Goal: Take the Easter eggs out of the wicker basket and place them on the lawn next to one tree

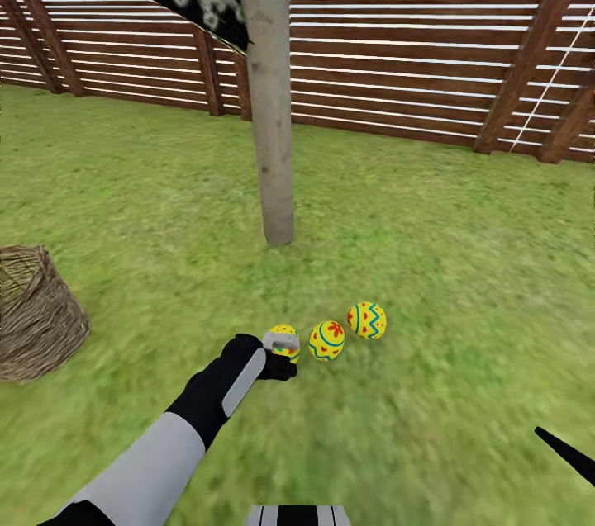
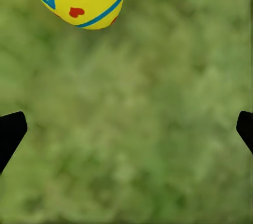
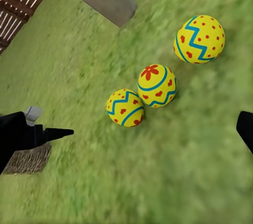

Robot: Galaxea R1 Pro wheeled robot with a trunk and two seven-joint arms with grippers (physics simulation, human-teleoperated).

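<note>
My left arm (image 1: 157, 460) has a light grey forearm, then a black wrist with a grey panel (long, narrow). My left claw (image 1: 283, 348) is black with a grey top piece.

Open short green lawn (image 1: 463, 278) on every side of three yellow painted eggs (image 1: 327, 340) lying in a close row. Blocked beyond them by a pale bare tree trunk (image 1: 271, 138); at left, well apart, by a brown wicker basket (image 1: 37, 315).
</note>
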